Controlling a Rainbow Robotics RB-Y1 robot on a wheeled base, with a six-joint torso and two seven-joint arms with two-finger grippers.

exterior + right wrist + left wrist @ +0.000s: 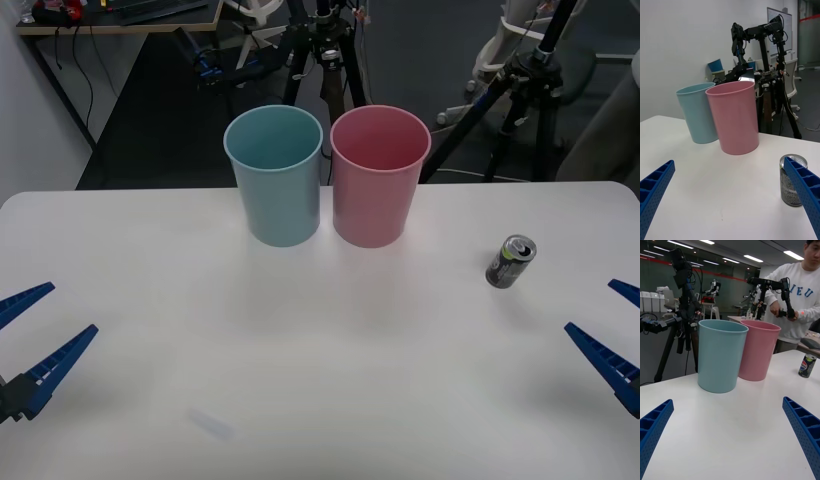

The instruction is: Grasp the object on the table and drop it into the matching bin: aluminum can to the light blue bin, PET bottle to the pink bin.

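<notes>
Our left gripper [28,345] and right gripper [612,330] wide open, holding nothing, well above the white smooth table [300,380], small dark grey aluminum can [511,262] upright near our right gripper, farther back light blue plastic bin [275,180] beside pink plastic bin [379,180].

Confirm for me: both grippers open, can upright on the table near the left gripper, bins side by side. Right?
Not quite. The can stands near the right gripper, not the left gripper, as the front view shows. The rest holds: both grippers open, can upright on the table, blue bin beside pink bin.
</notes>
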